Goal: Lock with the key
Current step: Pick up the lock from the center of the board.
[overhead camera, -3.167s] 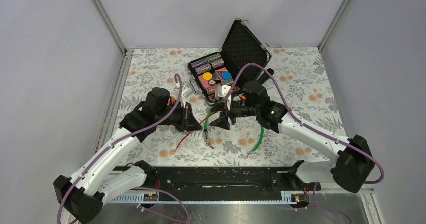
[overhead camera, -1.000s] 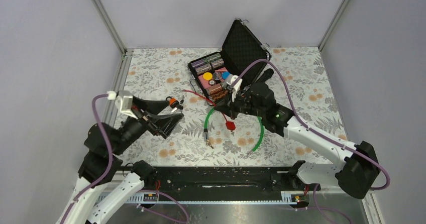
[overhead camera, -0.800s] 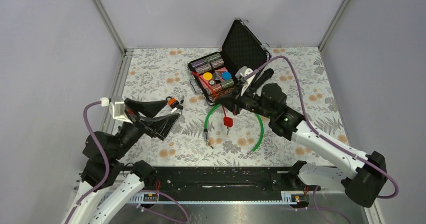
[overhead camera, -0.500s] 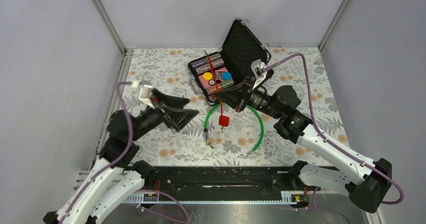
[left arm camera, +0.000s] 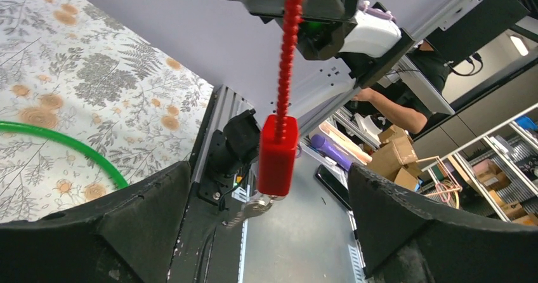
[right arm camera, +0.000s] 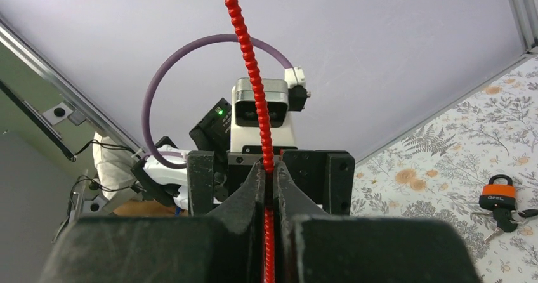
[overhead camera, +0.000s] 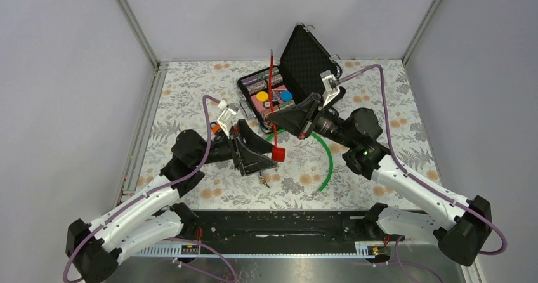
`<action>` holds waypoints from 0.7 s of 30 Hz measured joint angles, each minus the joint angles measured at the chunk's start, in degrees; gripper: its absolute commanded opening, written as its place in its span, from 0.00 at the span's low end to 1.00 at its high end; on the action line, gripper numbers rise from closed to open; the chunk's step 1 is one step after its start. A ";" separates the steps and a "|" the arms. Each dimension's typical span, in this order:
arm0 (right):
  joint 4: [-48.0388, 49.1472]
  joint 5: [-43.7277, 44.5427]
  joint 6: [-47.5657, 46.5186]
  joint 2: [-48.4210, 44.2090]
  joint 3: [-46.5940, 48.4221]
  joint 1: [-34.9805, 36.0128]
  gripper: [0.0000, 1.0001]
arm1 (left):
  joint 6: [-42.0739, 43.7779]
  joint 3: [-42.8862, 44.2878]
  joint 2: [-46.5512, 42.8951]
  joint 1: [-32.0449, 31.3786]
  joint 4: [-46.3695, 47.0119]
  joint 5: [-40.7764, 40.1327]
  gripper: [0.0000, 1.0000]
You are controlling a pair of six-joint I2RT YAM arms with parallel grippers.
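Observation:
My right gripper [overhead camera: 273, 113] [right arm camera: 268, 169] is shut on a red beaded cable [overhead camera: 271, 83] [right arm camera: 245, 42] and holds it upright above the table. A red lock body [overhead camera: 278, 154] [left arm camera: 277, 156] hangs from the cable's lower end. The key [left arm camera: 252, 208], small and silvery, sticks out of the bottom of the lock body. My left gripper [overhead camera: 264, 162] [left arm camera: 268, 170] is open. Its two fingers stand wide on either side of the hanging lock body without touching it.
A green cable loop [overhead camera: 327, 162] [left arm camera: 63, 140] lies on the flowered cloth below the grippers. An open black case [overhead camera: 306, 56] with coloured pieces stands at the back. An orange padlock [right arm camera: 501, 191] with black-headed keys lies to the left.
My left arm has swung in from the left to the middle, bringing its fingers around the lock body. My right gripper has lifted the cable, so the lock now hangs free.

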 measured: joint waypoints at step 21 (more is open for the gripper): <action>5.60 1.70 2.40 0.11 -2.56 0.00 0.00 | 0.07 0.00 3.13 -4.63 3.91 -6.71 0.22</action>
